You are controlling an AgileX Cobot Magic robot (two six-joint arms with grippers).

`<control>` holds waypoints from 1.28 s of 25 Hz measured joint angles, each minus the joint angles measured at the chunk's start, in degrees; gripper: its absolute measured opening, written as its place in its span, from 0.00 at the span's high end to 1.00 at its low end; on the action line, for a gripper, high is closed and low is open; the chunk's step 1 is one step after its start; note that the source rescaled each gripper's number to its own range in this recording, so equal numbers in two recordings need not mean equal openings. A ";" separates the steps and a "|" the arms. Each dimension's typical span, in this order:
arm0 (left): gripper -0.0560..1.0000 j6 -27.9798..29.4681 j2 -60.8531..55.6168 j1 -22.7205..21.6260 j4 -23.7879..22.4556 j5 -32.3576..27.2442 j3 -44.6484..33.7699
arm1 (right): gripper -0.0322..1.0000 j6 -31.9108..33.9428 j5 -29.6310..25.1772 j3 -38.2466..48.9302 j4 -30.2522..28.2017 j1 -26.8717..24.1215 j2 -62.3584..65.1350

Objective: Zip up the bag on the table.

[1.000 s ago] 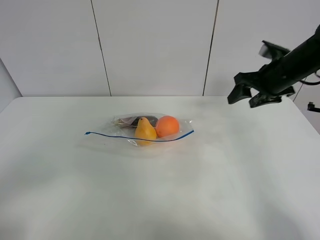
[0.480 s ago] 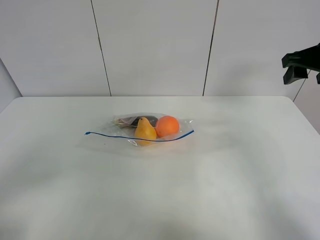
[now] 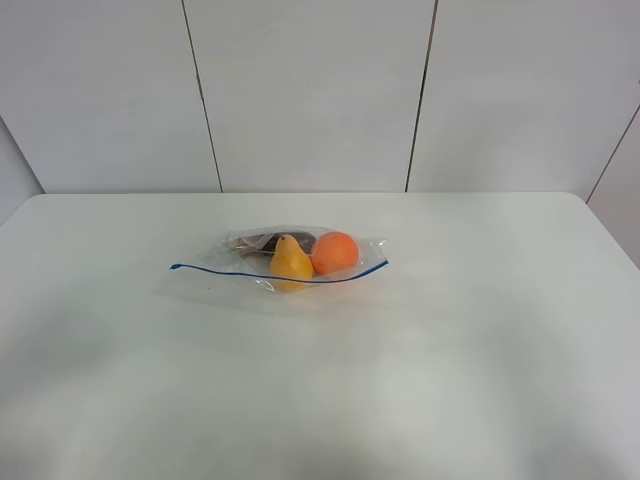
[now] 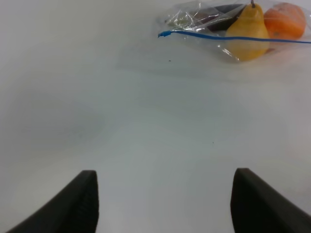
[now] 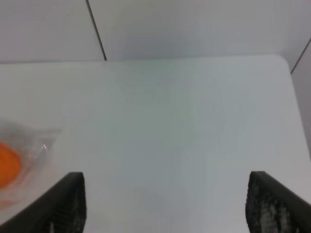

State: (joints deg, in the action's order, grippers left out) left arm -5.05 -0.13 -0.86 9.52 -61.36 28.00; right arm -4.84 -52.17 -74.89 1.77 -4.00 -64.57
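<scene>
- Exterior high view shows the bag (image 3: 285,262) lying flat near the middle of the table (image 3: 480,340), with neither arm anywhere in that picture.
- Its blue zipper strip (image 3: 280,275) runs side to side along the edge of the bag nearer the camera, so the bag's long axis lies crosswise to both arms' line of approach.
- From the left gripper (image 4: 165,199), the bag (image 4: 233,26) sits well ahead of the jaws and off to their right side; the near end of the zipper strip (image 4: 163,34) is the part closest to them.
- From the right gripper (image 5: 165,204), only a corner of the bag (image 5: 26,148) shows, ahead and far off to the jaws' left, with an orange fruit (image 5: 7,167) visible through the plastic.
- My judgement is that the left arm is the nearer one, since its camera sees most of the strip.
- Left jaws stand wide apart with nothing between them, hovering well above bare table.
- Right jaws are likewise spread and empty, held higher and looking down across the far side of the table.
- A pear (image 4: 249,29) bulges against the strip near its middle, which may make pressing the seal shut awkward there.
</scene>
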 joint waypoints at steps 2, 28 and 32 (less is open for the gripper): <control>0.15 0.00 0.00 0.00 0.00 0.00 0.00 | 0.00 -0.06 -0.69 0.00 0.23 0.00 3.39; 0.15 0.00 0.00 0.00 0.00 0.00 0.00 | 0.00 2.40 -4.20 27.25 2.23 0.00 48.97; 0.15 0.00 0.00 0.00 0.00 0.00 0.00 | 0.00 2.88 -4.48 30.95 2.62 0.00 53.78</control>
State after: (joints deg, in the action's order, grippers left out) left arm -5.05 -0.13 -0.86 9.52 -61.36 28.00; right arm -1.97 -56.65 -43.95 4.39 -4.00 -10.80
